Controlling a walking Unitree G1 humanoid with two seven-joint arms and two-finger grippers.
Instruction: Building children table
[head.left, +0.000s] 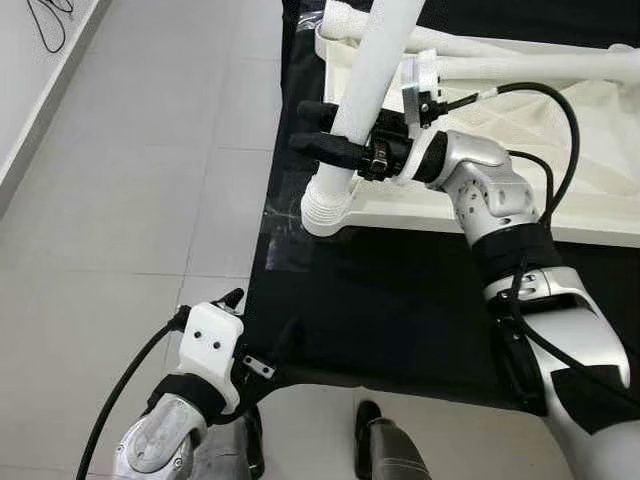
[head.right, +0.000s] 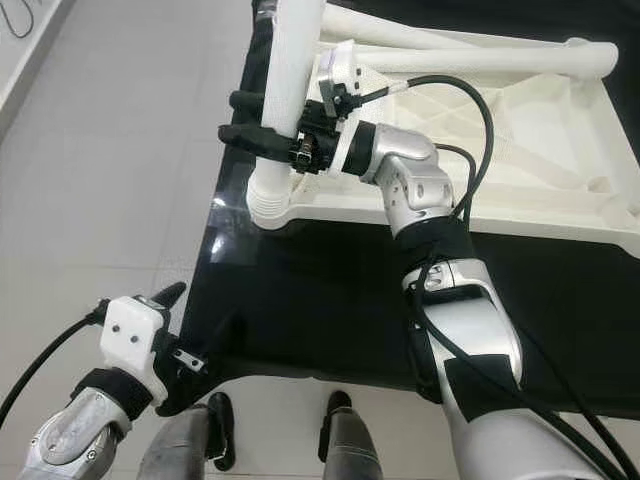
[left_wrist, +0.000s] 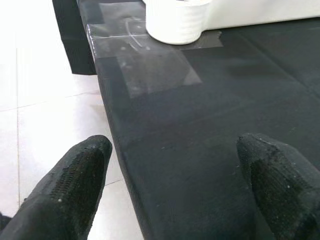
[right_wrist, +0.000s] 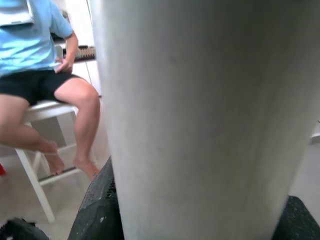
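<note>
A white plastic tabletop (head.left: 580, 170) lies upside down on a black mat (head.left: 380, 320). My right gripper (head.left: 303, 127) is shut on a white table leg (head.left: 375, 60), which stands tilted. The leg's ribbed lower end (head.left: 328, 205) rests at the tabletop's near left corner. In the right wrist view the leg (right_wrist: 200, 115) sits close between the fingers. Other white legs (head.left: 520, 66) lie across the far side of the tabletop. My left gripper (left_wrist: 175, 170) hangs open, with nothing in it, over the mat's front left edge, well short of the leg's ribbed end (left_wrist: 176, 20).
Grey floor tiles (head.left: 120, 180) lie to the left of the mat, with a black cable (head.left: 50, 20) by the wall. A clear tape patch (left_wrist: 150, 70) lies on the mat's left edge, by the tabletop's near left corner. A person sits on a white chair (right_wrist: 35, 115) across the room. My feet (head.left: 370, 425) stand at the mat's front edge.
</note>
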